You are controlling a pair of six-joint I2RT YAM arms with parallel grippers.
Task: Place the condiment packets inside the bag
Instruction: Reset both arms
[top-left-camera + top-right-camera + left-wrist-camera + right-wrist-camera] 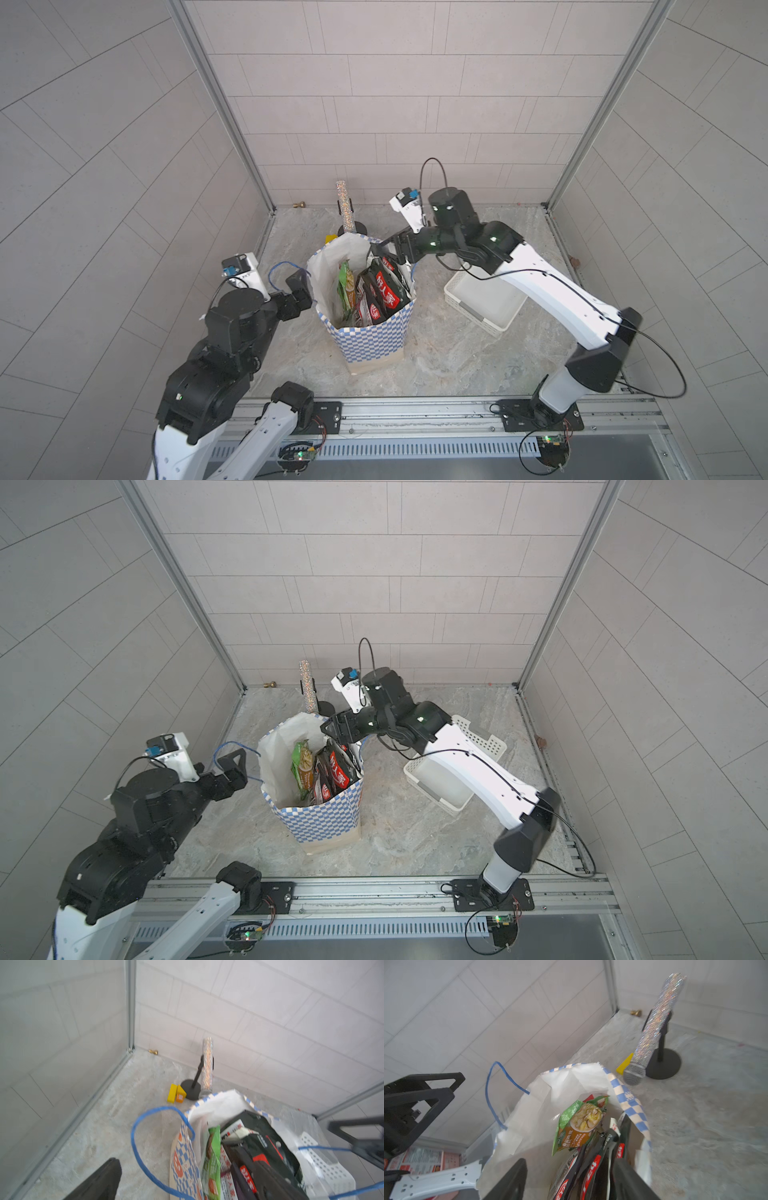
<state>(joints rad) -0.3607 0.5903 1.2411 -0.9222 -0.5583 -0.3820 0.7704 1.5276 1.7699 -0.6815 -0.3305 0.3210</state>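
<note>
Surface: one grey marbled tabletop (457,365), walled by pale tiled panels.
Arms: two, black and white, mounted on the near rail.
Left arm: folded tight at 8 o'clock of the bag. The left gripper (306,289) is just beside the bag's 9 o'clock side, near one thin blue cord handle (276,270). Its jaws are spread wide with nothing between them.
Right arm: stretched from 4 o'clock across the basket, wrist bent. The right gripper (380,254) is at the bag's 1 o'clock rim, jaws apart, with the black packet tops lying between them.
Bag: one tall blue-and-white checked paper bag (370,340), upright at centre, mouth open.
Basket: one white perforated plastic basket (478,316), at 3 o'clock of the bag.
Packets: all stand inside the bag. There is one green glossy packet (345,286) and at least three black packets with red logos (384,289); the exact number cannot be told.
Microphone: one glittery silver microphone on a black stand (345,205), at 12 o'clock.
Blocks: two small yellow blocks (172,1093) beside the stand.
</note>
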